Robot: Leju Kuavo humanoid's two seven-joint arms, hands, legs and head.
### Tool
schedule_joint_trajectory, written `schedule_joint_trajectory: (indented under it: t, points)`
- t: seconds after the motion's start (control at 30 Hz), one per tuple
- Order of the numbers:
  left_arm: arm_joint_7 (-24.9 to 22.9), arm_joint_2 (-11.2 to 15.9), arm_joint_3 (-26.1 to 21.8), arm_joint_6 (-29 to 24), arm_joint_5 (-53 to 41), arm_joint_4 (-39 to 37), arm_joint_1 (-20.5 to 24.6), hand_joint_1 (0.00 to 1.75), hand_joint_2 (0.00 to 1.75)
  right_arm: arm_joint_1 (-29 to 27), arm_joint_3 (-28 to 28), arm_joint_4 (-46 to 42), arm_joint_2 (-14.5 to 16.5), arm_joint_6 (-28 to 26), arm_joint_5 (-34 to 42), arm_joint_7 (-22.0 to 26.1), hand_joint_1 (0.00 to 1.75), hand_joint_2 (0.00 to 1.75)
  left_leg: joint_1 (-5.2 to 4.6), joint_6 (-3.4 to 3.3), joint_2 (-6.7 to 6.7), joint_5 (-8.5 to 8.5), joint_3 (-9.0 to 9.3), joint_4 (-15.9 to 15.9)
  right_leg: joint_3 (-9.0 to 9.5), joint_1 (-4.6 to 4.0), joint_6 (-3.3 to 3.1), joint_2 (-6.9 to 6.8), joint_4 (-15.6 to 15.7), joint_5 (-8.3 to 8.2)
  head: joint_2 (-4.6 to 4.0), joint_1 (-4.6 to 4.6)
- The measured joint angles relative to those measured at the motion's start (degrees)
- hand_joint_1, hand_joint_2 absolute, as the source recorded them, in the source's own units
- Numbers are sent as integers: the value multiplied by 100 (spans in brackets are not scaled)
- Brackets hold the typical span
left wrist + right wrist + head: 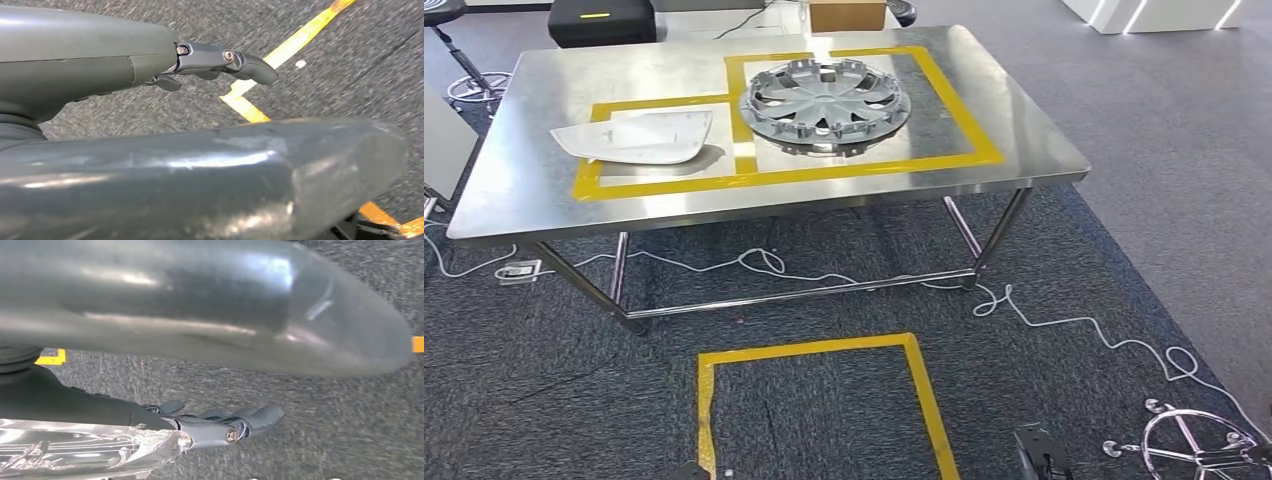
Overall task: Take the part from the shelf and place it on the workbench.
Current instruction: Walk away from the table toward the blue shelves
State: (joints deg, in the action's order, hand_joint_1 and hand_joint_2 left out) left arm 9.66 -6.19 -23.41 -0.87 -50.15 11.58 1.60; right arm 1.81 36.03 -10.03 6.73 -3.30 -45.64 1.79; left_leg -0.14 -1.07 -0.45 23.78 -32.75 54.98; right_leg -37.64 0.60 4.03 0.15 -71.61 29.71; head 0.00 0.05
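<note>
Both hands hang over grey carpet, holding nothing: the left hand [150,70] with fingers [250,67] extended and apart, the right hand [165,425] with fingers [260,416] likewise spread. On the steel bench [524,190], a silver wheel cover [824,104] lies in the right taped rectangle and a white panel [634,136] in the left one.

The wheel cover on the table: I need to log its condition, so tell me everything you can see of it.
The wheel cover is a round silver-grey disc, plastic by its look, with radiating spokes, dark gaps between them and clips around its rim. It lies flat, inner side up as far as I can tell, on the steel table, inside the right-hand yellow tape rectangle. Only the tabletop touches it; the white panel lies apart, to its left.
</note>
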Motion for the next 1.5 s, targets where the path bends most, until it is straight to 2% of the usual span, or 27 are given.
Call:
schedule_joint_trajectory:
  t: [0.03, 0.1, 0.17, 0.23, 0.27, 0.3, 0.37, 0.4, 0.43, 0.47, 0.5, 0.6, 0.67, 0.77, 0.83, 0.9, 0.93, 0.97, 1.0, 1.1, 1.17, 1.27, 1.33, 1.4, 1.43, 1.47, 1.5]
  points:
    - [0, -1, 0, 19, 0, 0, 0, 0, 0, 4, 3, 0, 0, -1, -3, -1, 0, 0, 0, 17, -1, -47, -54, 5, 301, 0, -19, 1, 368, -133, -1, 1]
    - [-2, 1, 0, 57, -1, 0, -2, 0, 0, 28, 4, 1, 0, 4, -21, -11, 0, 0, -14, 71, -1, -131, -132, 13, 908, -13, -57, 8, 1213, -171, -1, -3]
    - [-7, 3, 0, 82, -3, -2, -1, 0, 0, 34, 4, 2, 0, 10, -43, -32, 0, 0, -20, 138, 1, -215, -163, 9, 1119, -36, -99, 19, 1610, -91, 0, 2]
    - [-21, 8, 0, 90, -8, -4, -12, 0, 0, 18, 5, 2, 5, 14, -55, -55, 0, 0, -9, 210, 0, -251, -192, 11, 1037, -36, -180, 16, 1625, -151, 0, 11]
    - [-33, 10, 0, 90, -10, -6, -22, 0, 0, 17, 7, 2, 9, 14, -58, -63, 0, 0, -3, 244, 0, -158, -233, 76, 1000, -29, -232, 9, 1623, -197, 0, -1]
    - [-43, 13, 0, 90, -14, -7, -31, 0, 0, 17, 9, 1, 13, 13, -60, -64, 0, 0, 2, 274, -1, 33, -308, 249, 955, -18, -278, 3, 1629, -253, -1, -14]
    - [-54, 15, 0, 90, -21, -9, -33, 0, 0, 15, 15, 0, 15, 9, -64, -66, 0, 0, 14, 321, 0, 580, -541, 924, 839, -13, -326, -4, 1626, -358, -1, -40]
    - [-54, 15, 0, 89, -25, -9, -31, 0, 0, 12, 18, 0, 15, 8, -68, -65, 0, 0, 18, 338, 0, 784, -649, 1301, 773, -14, -328, -7, 1622, -408, -1, -40]
    - [-51, 15, 0, 87, -26, -9, -29, 0, 0, 9, 19, 0, 15, 8, -74, -65, 0, 0, 19, 349, 0, 866, -692, 1563, 708, -15, -325, -9, 1617, -453, 0, -41]
    - [-46, 14, 0, 84, -27, -9, -28, 0, 0, 9, 20, 0, 15, 7, -79, -63, 0, 0, 19, 352, 0, 830, -644, 1638, 648, -15, -317, -11, 1610, -494, 0, -41]
    - [-38, 13, 0, 79, -27, -9, -27, 0, 0, 9, 21, 0, 15, 7, -86, -61, 0, 0, 19, 349, 1, 702, -481, 1484, 593, -13, -302, -11, 1601, -530, -1, -40]
    - [3, 10, 0, 63, -28, -9, 1, 0, 0, 12, 25, 0, 15, 7, -104, -51, 0, 0, 15, 304, -1, 370, 326, 344, 471, -23, -232, -10, 1552, -609, -1, -40]
    - [19, 7, 0, 51, -28, -9, 21, 0, 0, 15, 26, 0, 15, 8, -111, -45, 0, 0, 3, 244, -3, 370, 532, -29, 415, -39, -168, -11, 1520, -667, 0, -37]
    - [22, 9, -2, 40, -34, -9, 9, 0, 0, 3, 26, 0, 15, 5, -115, -42, 0, 0, 8, 120, 7, 310, 447, -40, 334, -29, -73, -10, 1444, -650, 0, -34]
    - [22, 10, -4, 34, -50, -9, 9, 0, 0, -4, 25, 1, 20, 2, -117, -42, 0, 0, 22, 31, 17, 234, 371, -46, 153, -18, -21, -10, 1011, -290, -1, -16]
    - [22, 8, -4, 26, -69, -10, 11, 0, 0, 1, 25, 2, 24, 1, -119, -42, 0, 0, 13, -3, 18, 154, 273, -42, -109, -14, 15, -9, 221, 184, -1, 1]
    - [22, 8, -4, 20, -76, -11, 7, 0, 0, 2, 25, 2, 24, 1, -120, -44, 0, 0, 9, -4, 18, 114, 223, -38, -181, -14, 22, -9, -79, 309, -1, 1]
    - [22, 8, -5, 15, -79, -11, 3, 0, 0, 2, 26, 2, 24, 0, -121, -46, 0, 0, 5, 0, 18, 76, 173, -33, -157, -14, 21, -9, -182, 321, -1, 1]
    - [22, 8, -5, 11, -79, -11, 0, 0, 0, 3, 27, 2, 24, 0, -122, -49, 0, 0, 4, 10, 18, 42, 126, -25, -6, -14, 12, -9, -33, 226, -1, 1]
    - [22, 2, -7, 7, -84, -11, 2, 0, 0, 28, 26, 0, 25, 1, -131, -50, 0, 0, -3, 69, 15, -46, 16, 10, 814, -19, -40, -3, 1173, -124, 0, -1]
    - [22, 2, -7, 0, -91, -11, 7, 0, 0, 36, 26, 1, 26, 2, -136, -49, 0, 0, -14, 129, 16, -106, -20, 25, 1019, -36, -89, 13, 1546, -159, -1, -4]
    - [20, 5, -7, -8, -110, -11, -1, 0, 0, 25, 28, 2, 30, 6, -144, -43, 0, 0, -4, 234, 13, -116, -77, 57, 918, -36, -212, 14, 1558, -242, 0, -7]
    - [15, 8, -7, -14, -119, -11, -8, 0, 0, 31, 37, 1, 33, 3, -149, -32, 0, 0, 7, 294, 11, 237, -224, 389, 832, -18, -300, 2, 1571, -342, -1, -24]
    - [13, 7, -8, -35, -120, -11, -2, 0, 0, 27, 49, 0, 33, -1, -151, -24, 0, 0, 15, 335, 11, 768, -473, 1113, 708, -23, -332, -4, 1562, -444, -1, -42]
    - [13, 7, -9, -46, -120, -11, 1, 0, 0, 22, 54, 0, 33, 0, -151, -22, 0, 0, 17, 347, 11, 928, -560, 1442, 640, -25, -331, -7, 1557, -492, -1, -42]
    - [13, 7, -11, -53, -121, -11, 1, 0, 0, 19, 59, 0, 33, 0, -152, -21, 0, 0, 17, 351, 11, 966, -570, 1618, 575, -26, -324, -9, 1552, -536, -1, -42]
    - [13, 5, -13, -55, -124, -11, 1, 0, 0, 18, 64, 0, 33, 0, -151, -21, 0, 0, 17, 348, 11, 894, -480, 1590, 516, -26, -313, -10, 1547, -577, -2, -42]
